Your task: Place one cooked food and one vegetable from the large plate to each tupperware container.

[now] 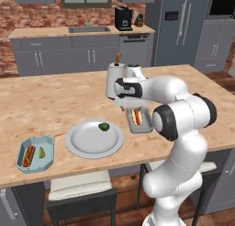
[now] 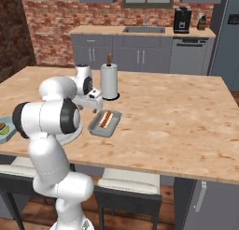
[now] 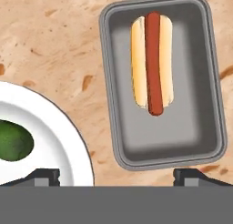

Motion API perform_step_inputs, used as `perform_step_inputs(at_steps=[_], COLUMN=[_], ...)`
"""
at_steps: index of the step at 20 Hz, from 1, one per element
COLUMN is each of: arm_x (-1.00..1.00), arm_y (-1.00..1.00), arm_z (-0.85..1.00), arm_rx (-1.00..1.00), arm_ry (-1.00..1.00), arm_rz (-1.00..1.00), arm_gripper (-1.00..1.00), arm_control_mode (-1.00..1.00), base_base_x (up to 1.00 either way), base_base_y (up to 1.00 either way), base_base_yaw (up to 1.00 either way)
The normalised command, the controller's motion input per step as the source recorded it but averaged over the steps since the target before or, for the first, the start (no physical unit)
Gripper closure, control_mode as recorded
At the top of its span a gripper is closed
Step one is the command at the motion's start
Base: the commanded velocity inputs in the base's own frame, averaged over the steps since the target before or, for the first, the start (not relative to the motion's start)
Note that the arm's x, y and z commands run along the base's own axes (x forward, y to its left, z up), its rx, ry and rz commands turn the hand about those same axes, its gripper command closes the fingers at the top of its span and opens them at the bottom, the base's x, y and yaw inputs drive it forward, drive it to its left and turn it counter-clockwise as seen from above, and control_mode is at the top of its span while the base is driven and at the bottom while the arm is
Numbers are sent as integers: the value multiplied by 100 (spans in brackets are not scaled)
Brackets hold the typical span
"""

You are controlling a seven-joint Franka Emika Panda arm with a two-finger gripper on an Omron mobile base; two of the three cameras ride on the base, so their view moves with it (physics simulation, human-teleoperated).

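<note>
The grey tupperware tray (image 3: pixel 107 82) lies on the wooden island with a hot dog (image 3: pixel 152 63) in a bun inside it. To its left sits the large plate (image 3: pixel 54 136), carrying one green vegetable (image 3: pixel 13 145). My gripper (image 3: pixel 116 177) hangs open and empty above the gap between plate and grey tray; its fingertips (image 3: pixel 43 176) stand wide apart. In the left base view the gripper (image 1: pixel 125 105) hovers between the plate (image 1: pixel 87 144) and the grey tray (image 1: pixel 146 124). The light blue tray (image 1: pixel 46 142) at the far left holds a hot dog (image 1: pixel 28 156) and a green vegetable (image 1: pixel 41 152).
A paper towel roll (image 1: pixel 112 78) stands upright just behind the gripper. Two stools (image 1: pixel 78 186) sit under the island's near edge. The back wall counter has a sink and a coffee machine (image 1: pixel 122 18). Bare wood stretches to the right of the grey tray (image 2: pixel 105 126).
</note>
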Motion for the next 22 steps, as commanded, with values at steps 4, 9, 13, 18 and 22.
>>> perform_step_inputs(at_steps=[4, 9, 13, 18, 22], arm_x=[-65, -49, -8, 0, 3], arm_y=[69, 61, 37, 32, 37], arm_z=[0, 0, -8, -8, -8], arm_rx=[4, 0, 0, 0, 0], arm_ry=[7, 0, -1, 0, 0], arm_rz=[-1, 3, 16, 19, 16], arm_gripper=[-100, -100, -100, -100, -100], arm_control_mode=[-100, -100, -100, -100, -100], base_base_x=[0, 0, 0, 0, 0], base_base_y=[0, 0, 0, 0, 0], base_base_yaw=[0, 0, 0, 0, 0])
